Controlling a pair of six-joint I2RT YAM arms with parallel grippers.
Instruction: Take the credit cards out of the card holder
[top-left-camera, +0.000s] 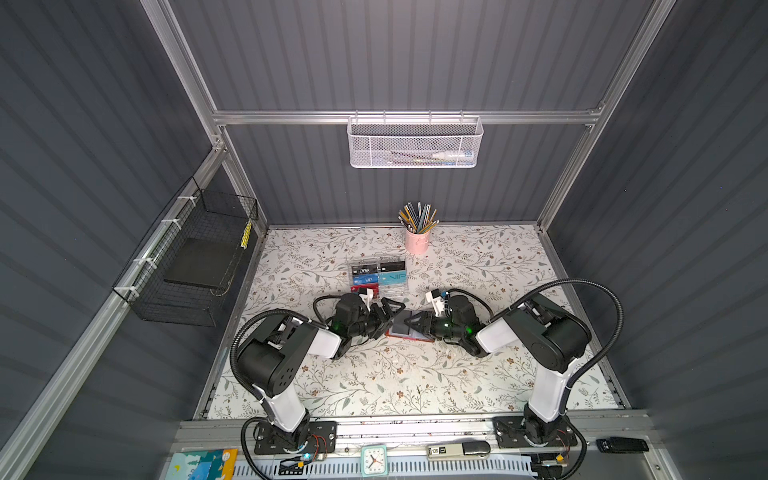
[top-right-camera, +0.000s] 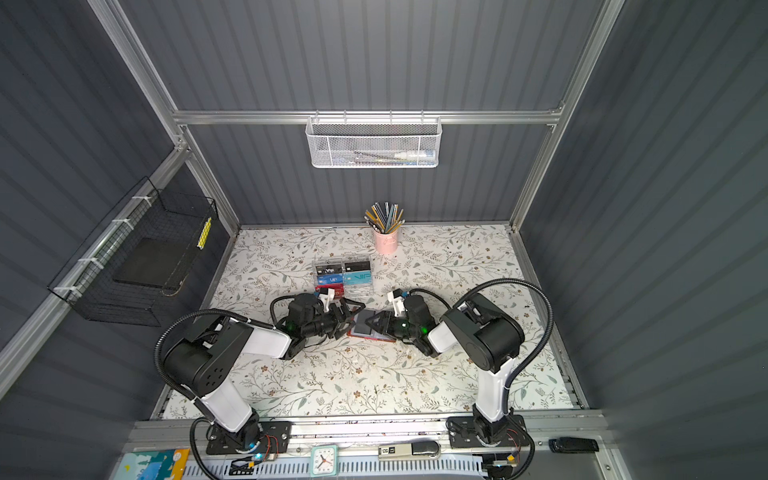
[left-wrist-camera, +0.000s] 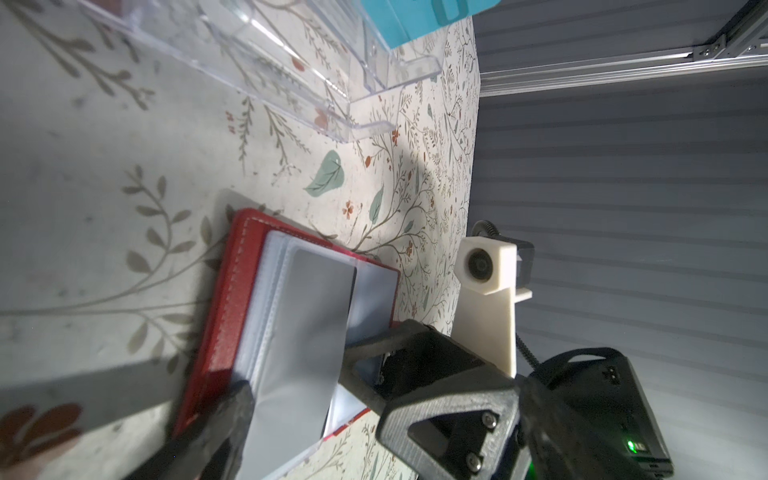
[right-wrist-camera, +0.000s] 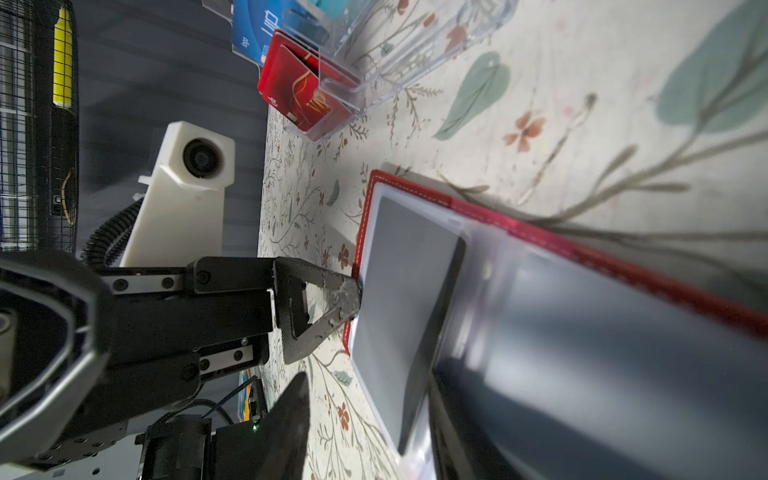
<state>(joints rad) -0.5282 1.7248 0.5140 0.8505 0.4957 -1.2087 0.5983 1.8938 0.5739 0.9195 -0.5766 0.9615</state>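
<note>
In both top views the card holder (top-left-camera: 409, 338) is seen laid open and flat on the floral-printed surface (top-left-camera: 374, 374), about midway between the two arms. Its red cover frames pale, glossy plastic sleeves, and its long axis is run left to right. The left claw (top-left-camera: 388, 318) is spread wide at the holder's left edge, and the right claw (top-left-camera: 410, 323) is set over the right page. Just beyond, on the far side, a clear, hard plastic box (top-left-camera: 395, 291) of coloured cards is stood (a pink cup (top-left-camera: 417, 243) of pencils is placed farther back still).

From the left wrist, the card holder (left-wrist-camera: 224, 311) is shown with a grained, leather-look red cover, white stitching and rounded corners. A dark grey credit card (left-wrist-camera: 311, 332), smooth and round-cornered, is seen within a sleeve on the left page. Its long axis is laid near to far, across that of the holder. The triangular black fingers of the right claw (left-wrist-camera: 353, 374) are parted somewhat at the card's right edge; whether anything is pinched between them cannot be told.

From the right wrist, one finger (right-wrist-camera: 351, 291) of the left claw (right-wrist-camera: 328, 336) is pressed against the holder's left edge. The other finger is kept well clear of it, so nothing is gripped.
</note>
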